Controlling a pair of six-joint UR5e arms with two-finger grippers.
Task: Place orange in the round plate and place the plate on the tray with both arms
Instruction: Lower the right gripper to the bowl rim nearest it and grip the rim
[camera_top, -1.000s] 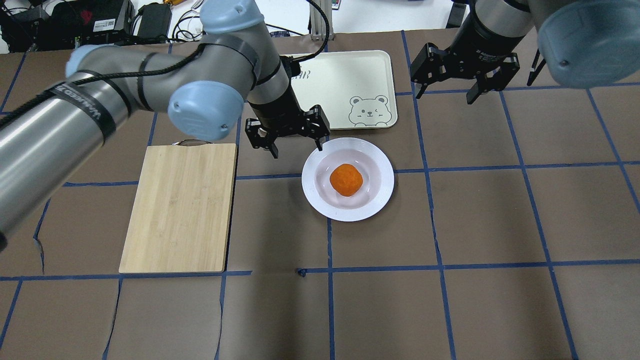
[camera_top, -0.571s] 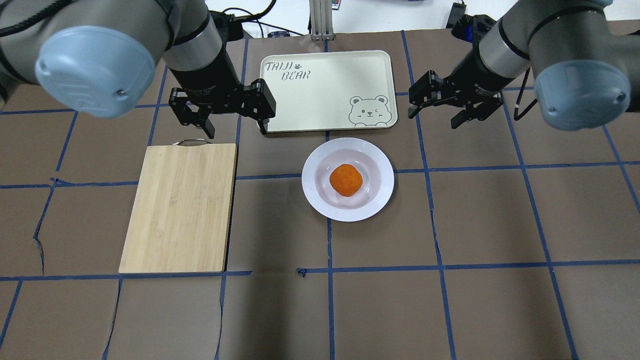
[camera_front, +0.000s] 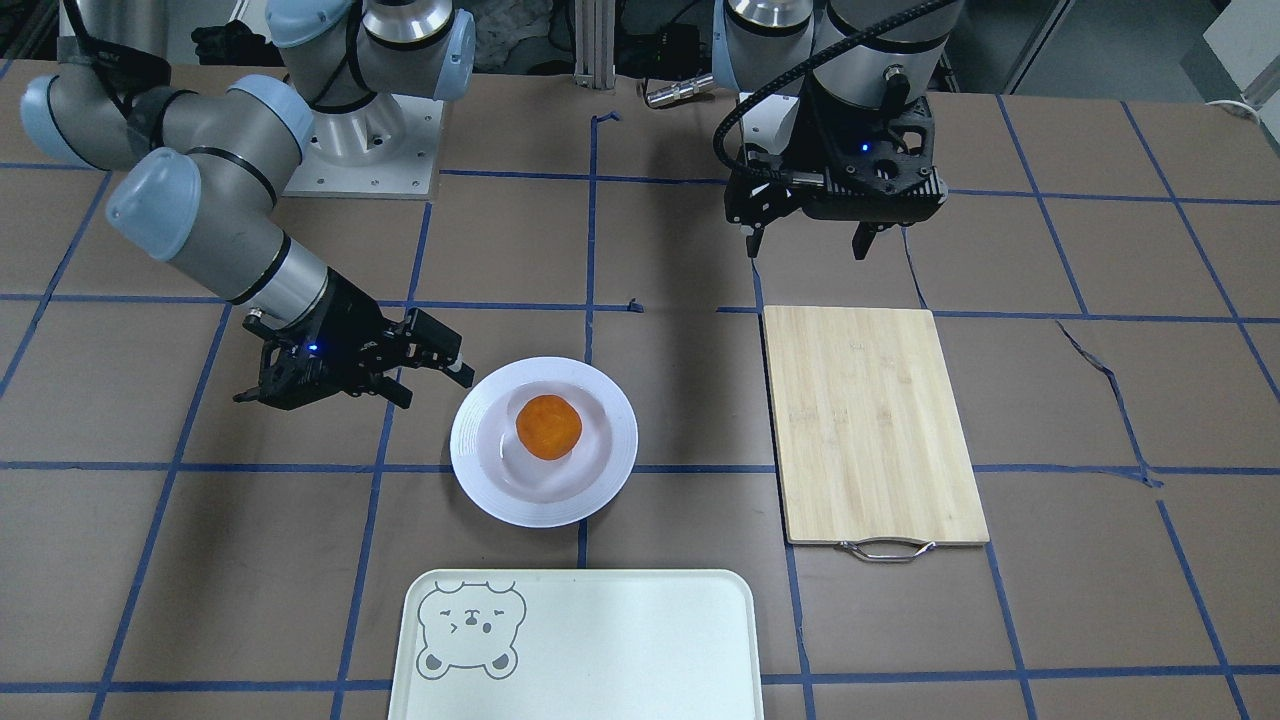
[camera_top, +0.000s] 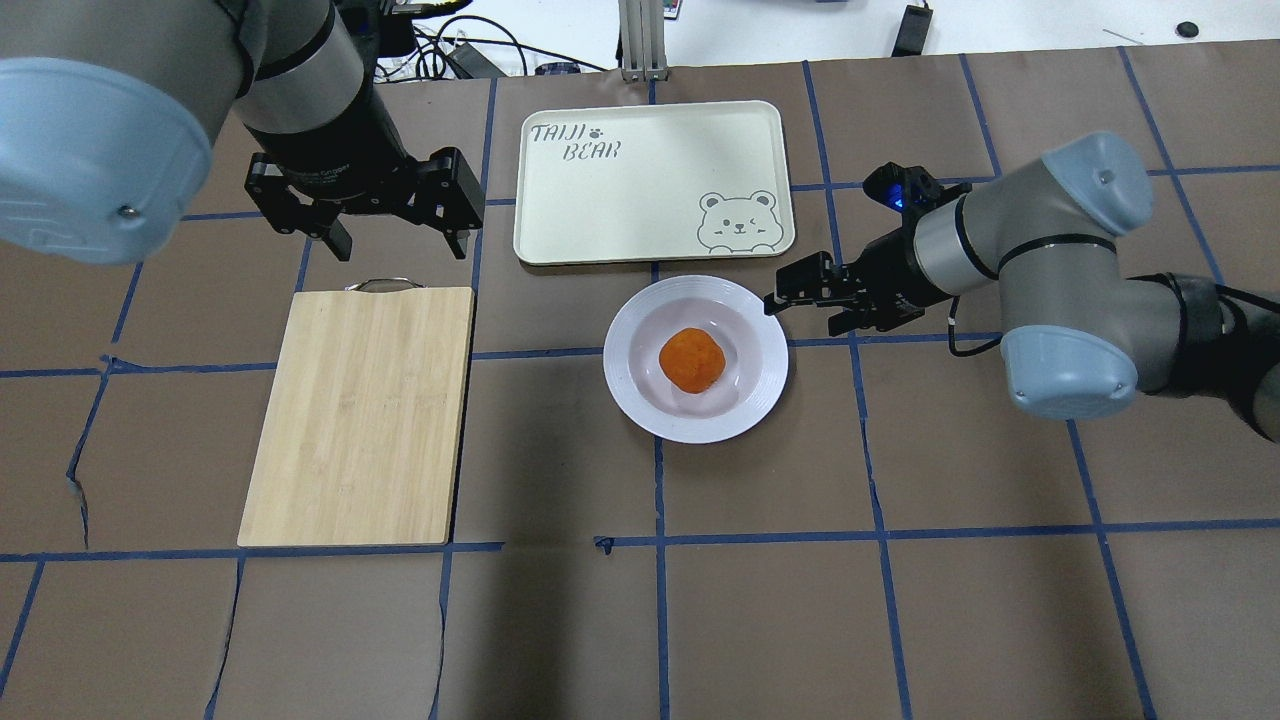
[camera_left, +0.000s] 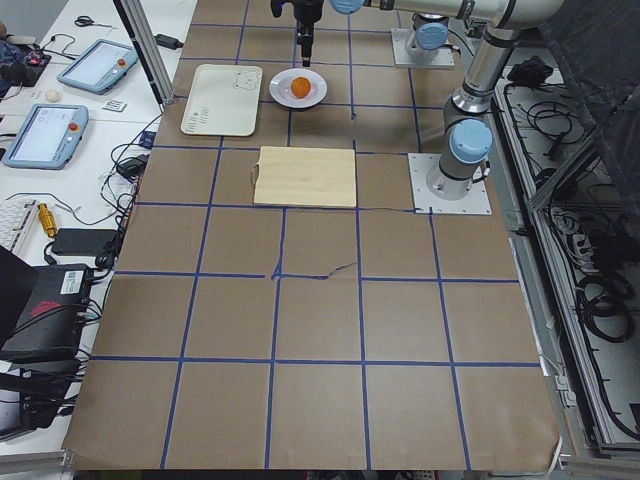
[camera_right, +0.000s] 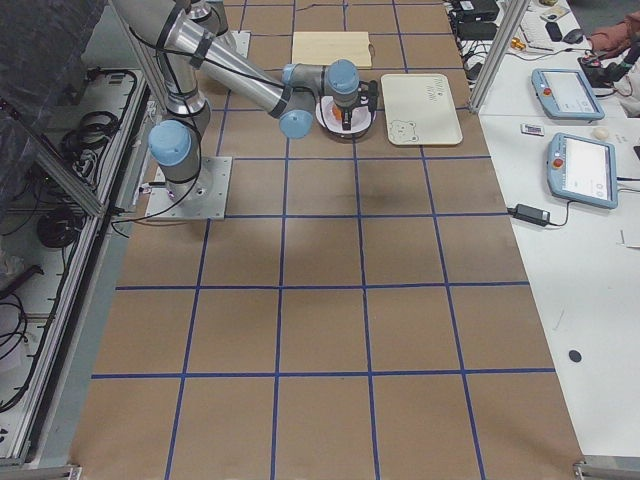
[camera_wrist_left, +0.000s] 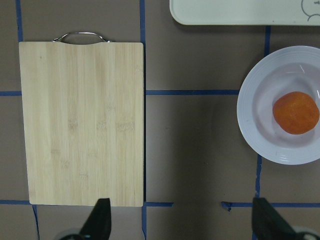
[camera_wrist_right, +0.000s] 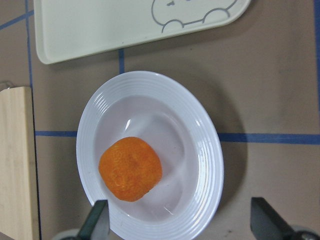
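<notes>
The orange (camera_top: 692, 360) lies in the sunken centre of the round white plate (camera_top: 770, 385), which rests on the table just in front of the pale tray (camera_top: 640, 190) with its bear drawing. My right gripper (camera_top: 805, 312) is open and well above the table by the plate's right rim; its wrist view shows the orange (camera_wrist_right: 130, 168) and plate (camera_wrist_right: 210, 165) just ahead of the spread fingers. My left gripper (camera_top: 400, 243) is open and empty, hovering high near the board's end away from its handle. From across the table, the right gripper (camera_front: 435, 390) points at the plate (camera_front: 475, 450).
A bamboo cutting board (camera_top: 360, 415) with a metal handle lies left of the plate. Blue tape lines grid the brown table cover. Tablets, cables and a person's hand (camera_right: 610, 40) are on the side bench past the tray.
The left gripper has drawn back from the plate's near-left rim up to a spot high near the board's end away from its handle. The right gripper has swung down and inward from beside the tray to the plate's right rim.
</notes>
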